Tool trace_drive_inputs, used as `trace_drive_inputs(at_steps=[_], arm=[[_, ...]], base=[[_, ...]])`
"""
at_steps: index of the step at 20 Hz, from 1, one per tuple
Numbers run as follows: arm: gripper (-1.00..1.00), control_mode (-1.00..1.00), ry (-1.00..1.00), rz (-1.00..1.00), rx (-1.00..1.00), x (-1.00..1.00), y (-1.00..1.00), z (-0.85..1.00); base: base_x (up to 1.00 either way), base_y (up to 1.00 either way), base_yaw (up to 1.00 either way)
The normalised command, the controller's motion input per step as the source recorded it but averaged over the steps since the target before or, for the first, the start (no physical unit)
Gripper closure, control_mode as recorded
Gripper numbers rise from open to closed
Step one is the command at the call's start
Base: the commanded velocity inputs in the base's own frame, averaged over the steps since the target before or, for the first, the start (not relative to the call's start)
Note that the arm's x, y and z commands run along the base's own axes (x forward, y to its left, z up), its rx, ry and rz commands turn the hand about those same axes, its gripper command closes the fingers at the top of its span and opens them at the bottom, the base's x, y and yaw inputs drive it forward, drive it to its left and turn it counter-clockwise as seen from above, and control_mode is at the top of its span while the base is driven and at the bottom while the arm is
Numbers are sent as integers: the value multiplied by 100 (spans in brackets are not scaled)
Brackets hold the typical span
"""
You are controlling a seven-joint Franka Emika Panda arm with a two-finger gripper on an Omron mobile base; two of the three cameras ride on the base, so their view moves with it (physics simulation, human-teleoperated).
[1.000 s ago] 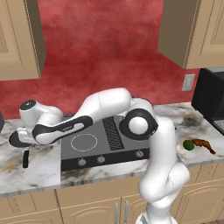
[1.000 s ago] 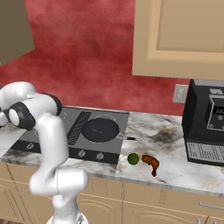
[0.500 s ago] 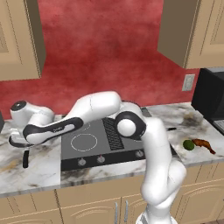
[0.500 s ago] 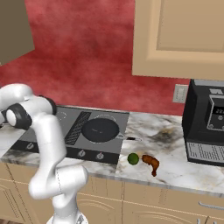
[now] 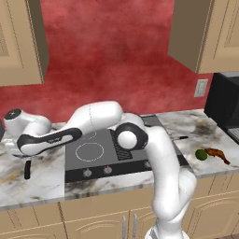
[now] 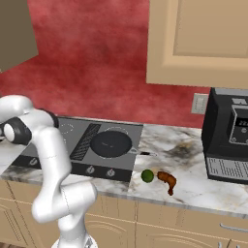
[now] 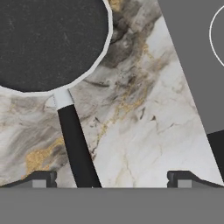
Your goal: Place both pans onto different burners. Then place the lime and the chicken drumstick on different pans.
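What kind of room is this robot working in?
A kitchen, rendered rather than real: a cooktop set in a marble counter, wooden cabinets above, and a frying pan on a burner.

A: What sits on the marble counter (image 6: pixel 193 186)?

B: A dark grey cooktop (image 5: pixel 100 156), set toward the counter's front edge, with white burner rings on its surface, a ribbed strip down its middle, and a row of round knobs (image 5: pixel 95 171) along its front.

A: And at the right end?

B: A black appliance (image 6: pixel 227 133) with a small display and a vented panel below it stands against the back, near the counter's right end.

A: The wall?

B: A red backsplash (image 5: pixel 112 70), with a pale outlet plate (image 6: pixel 198 103) just beside that appliance. Tan wall cabinets (image 6: pixel 198 41) hang above; matching drawers and doors (image 5: pixel 93 221) run beneath the counter's front edge.
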Motion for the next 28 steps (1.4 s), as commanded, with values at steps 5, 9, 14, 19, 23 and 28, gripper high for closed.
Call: trace_drive_inputs(at_steps=[5,9,14,19,23,28], arm=[[-100,-100,2,3,1,0,13,-9],[-100,-100,0,3,0,1,11,-13],[-100,-100,0,2,0,4,4,-16],[-100,-100,0,2,0,14,0,-11],[-100,-100,0,2,0,10,0,-13],[-100,-100,0,2,0,8,3,-14]], base=[[0,0,0],[0,0,0],[0,0,0],[0,0,0],[0,0,0],[0,0,0]])
